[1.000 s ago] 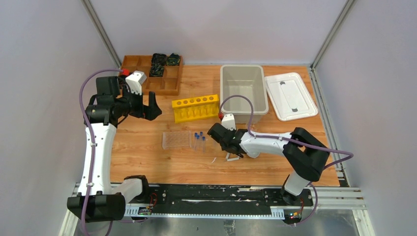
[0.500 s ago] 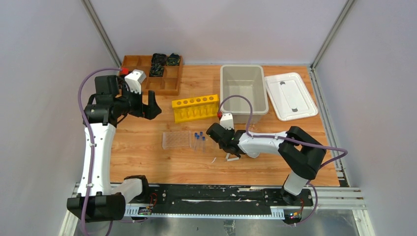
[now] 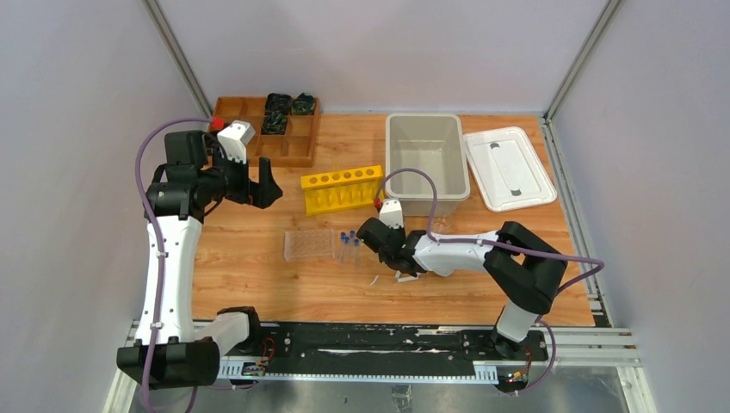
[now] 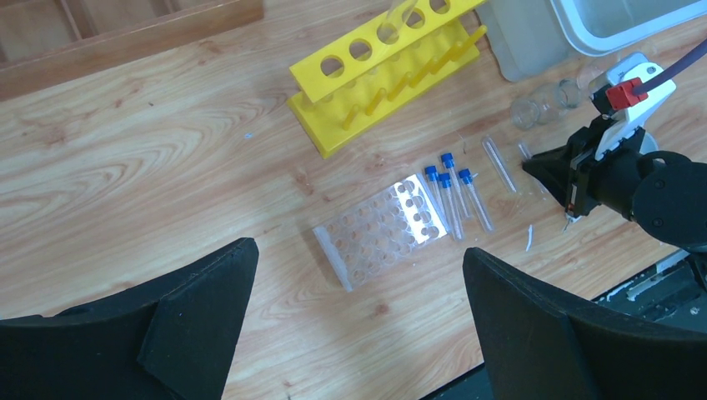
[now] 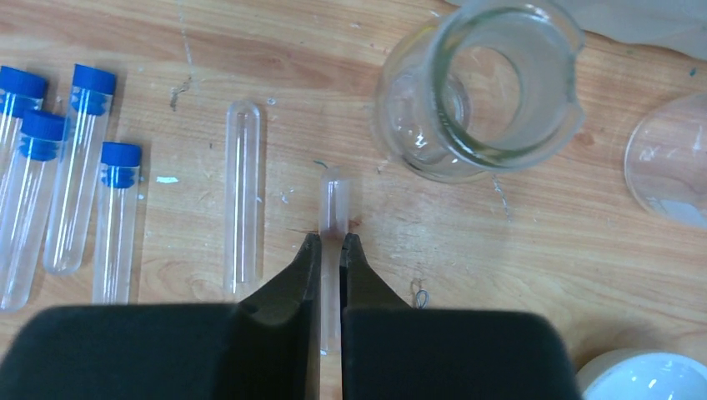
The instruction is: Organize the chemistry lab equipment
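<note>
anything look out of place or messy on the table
Yes: four capped tubes lie flat on the table beside the clear rack, none in its holes. One capless tube lies loose nearby; the right gripper pinches a second.

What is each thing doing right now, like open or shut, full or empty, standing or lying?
right gripper: shut on small tube.
small tube: lying flat, no cap.
left gripper: open, empty, raised.
capped tubes: lying flat, caps on.
bare tube: lying flat, no cap.
clear rack: empty.
beaker: upright, empty.
yellow rack: standing.
bin: open, lid off.
lid: lying beside bin.
</note>
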